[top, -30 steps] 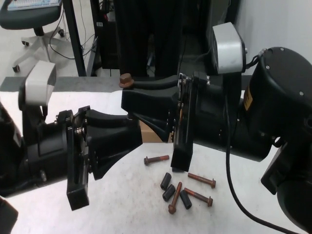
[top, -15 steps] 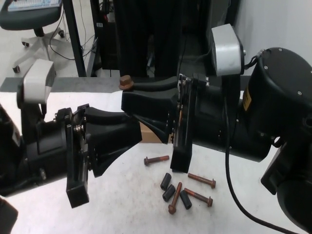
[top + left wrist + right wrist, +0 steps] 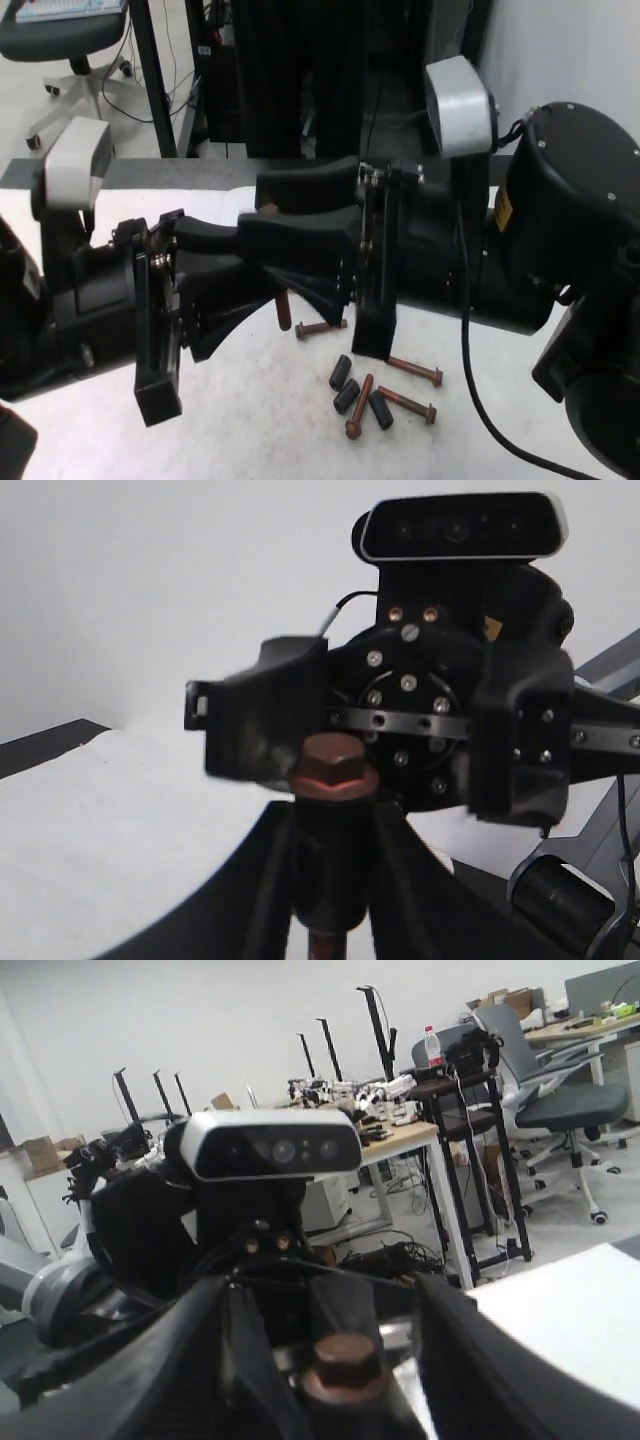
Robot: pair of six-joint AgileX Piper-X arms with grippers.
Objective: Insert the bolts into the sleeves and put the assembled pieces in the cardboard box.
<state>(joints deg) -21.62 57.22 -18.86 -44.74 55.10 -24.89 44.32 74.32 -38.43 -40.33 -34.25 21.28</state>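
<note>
A rusty bolt (image 3: 335,765) stands head up in a black sleeve (image 3: 330,880). My left gripper (image 3: 330,905) is shut on that sleeve, and the bolt's shaft (image 3: 283,305) hangs out below the two grippers. My right gripper (image 3: 255,212) faces the left one from the other side. It is open, with its fingers (image 3: 225,1360) wide apart on either side of the bolt head (image 3: 345,1360). Loose on the white bench lie several bolts (image 3: 414,369) and three black sleeves (image 3: 340,371).
The loose parts lie in a cluster under the right arm (image 3: 560,250), with one more bolt (image 3: 320,326) just beside the hanging shaft. White bench surface (image 3: 250,420) lies free in front of the left arm. An office chair (image 3: 60,40) and black stands are behind the bench.
The right gripper moved left and down toward the left gripper. The bolt head that stood above its fingers has dropped, and the shaft now shows below the grippers. The left arm stayed put.
</note>
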